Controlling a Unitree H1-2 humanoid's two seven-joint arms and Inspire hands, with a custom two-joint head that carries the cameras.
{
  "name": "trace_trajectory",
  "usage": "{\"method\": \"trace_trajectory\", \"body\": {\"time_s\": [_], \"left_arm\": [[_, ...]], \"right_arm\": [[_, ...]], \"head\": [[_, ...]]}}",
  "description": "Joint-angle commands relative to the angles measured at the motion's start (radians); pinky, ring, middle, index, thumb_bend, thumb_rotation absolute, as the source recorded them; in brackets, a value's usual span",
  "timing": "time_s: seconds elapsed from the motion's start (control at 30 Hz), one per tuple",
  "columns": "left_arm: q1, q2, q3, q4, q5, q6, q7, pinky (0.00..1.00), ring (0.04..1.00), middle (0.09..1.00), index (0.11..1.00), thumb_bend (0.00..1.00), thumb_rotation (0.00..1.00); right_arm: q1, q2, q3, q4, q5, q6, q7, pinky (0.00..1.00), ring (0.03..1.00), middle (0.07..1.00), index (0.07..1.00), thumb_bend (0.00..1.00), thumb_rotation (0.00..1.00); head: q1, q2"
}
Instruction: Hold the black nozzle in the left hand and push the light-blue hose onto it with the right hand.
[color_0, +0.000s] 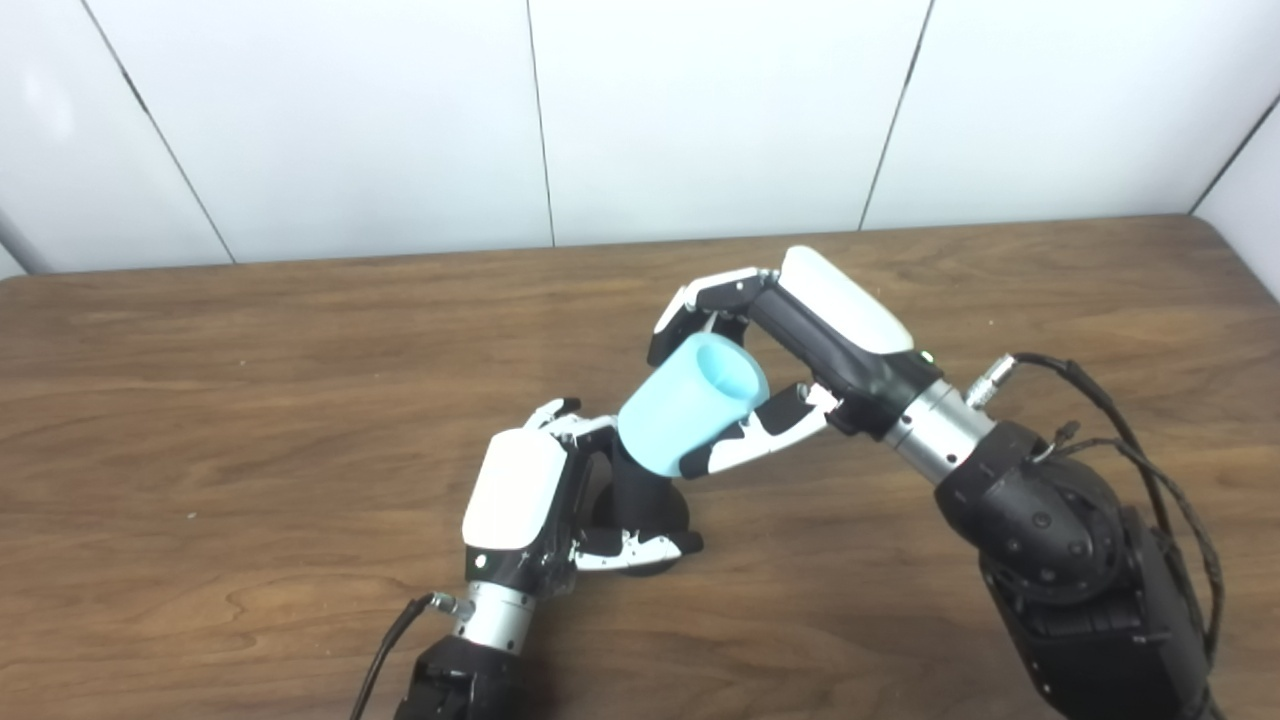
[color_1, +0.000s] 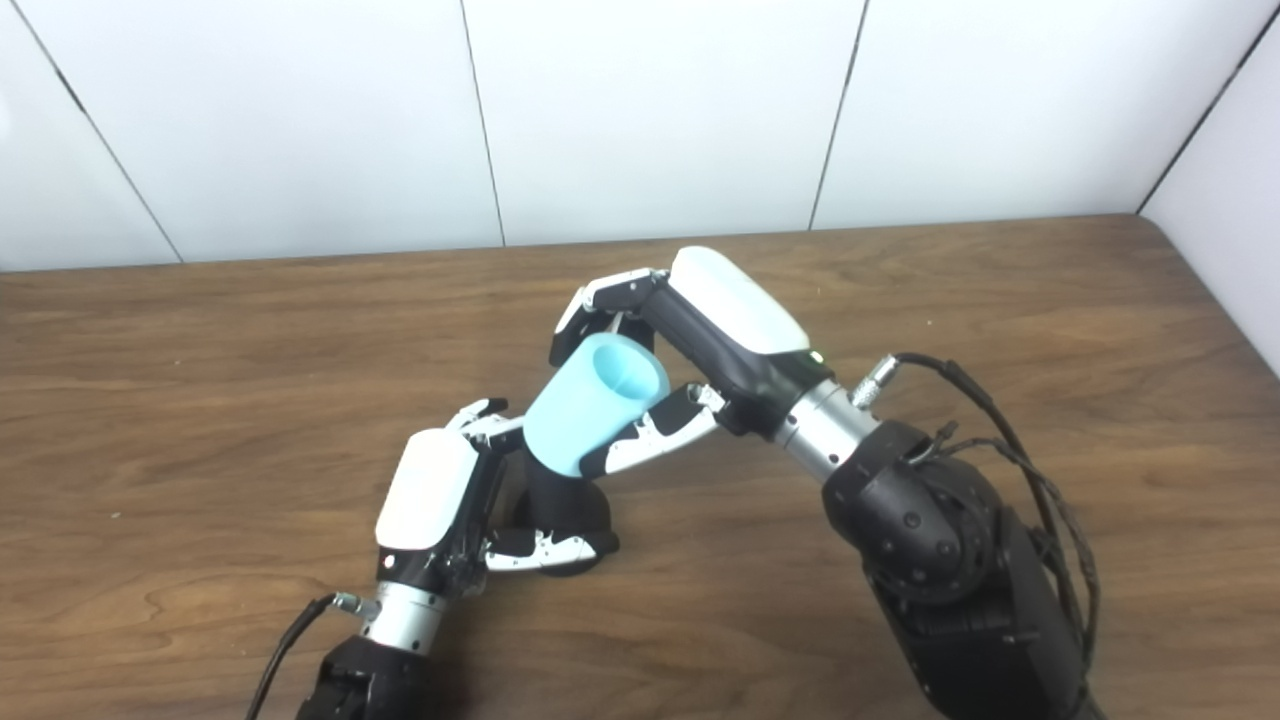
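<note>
Left eye view — black nozzle (color_0: 640, 495) clamped in left hand (color_0: 520, 500) on the table (color_0: 250, 400); light-blue hose (color_0: 690, 405) pinched in right hand (color_0: 800, 330), tilted, lower end capping nozzle tip. Step judged: pushing on — firmer axial seating required next.

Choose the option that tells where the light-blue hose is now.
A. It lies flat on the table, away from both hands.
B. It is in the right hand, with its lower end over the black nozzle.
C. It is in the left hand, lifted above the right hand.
B: the right hand grips the light-blue hose, whose lower end sits over the black nozzle that the left hand holds.
</note>
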Motion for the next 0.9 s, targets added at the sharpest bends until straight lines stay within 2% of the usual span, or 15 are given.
{"method": "trace_trajectory", "body": {"time_s": [0.0,0.13,0.4,0.87], "left_arm": [[0.043,-0.026,-0.027,0.069,-0.005,0.011,-0.008,0.84,0.614,0.438,0.517,0.52,0.0],[0.043,-0.026,-0.029,0.064,-0.004,0.011,-0.01,0.84,0.617,0.44,0.516,0.52,0.0],[0.042,-0.026,-0.035,0.067,-0.002,0.008,-0.004,0.84,0.616,0.44,0.517,0.52,0.0],[0.047,-0.026,-0.042,0.065,0.002,0.011,-0.003,0.85,0.613,0.442,0.515,0.52,0.0]], "right_arm": [[-0.023,0.006,-0.003,-0.003,-0.006,-0.032,-0.029,0.33,0.397,0.504,0.514,0.5,0.0],[-0.01,0.018,0.009,0.004,-0.038,-0.049,-0.047,0.31,0.393,0.502,0.523,0.5,0.0],[0.006,0.028,0.014,0.009,-0.032,-0.061,-0.055,0.29,0.396,0.521,0.529,0.49,0.0],[0.003,0.049,0.04,0.017,-0.052,-0.045,-0.042,0.32,0.394,0.507,0.522,0.5,0.0]], "head": [[-0.001,0.001],[-0.001,0.001],[0.002,0.003],[0.006,0.008]]}}
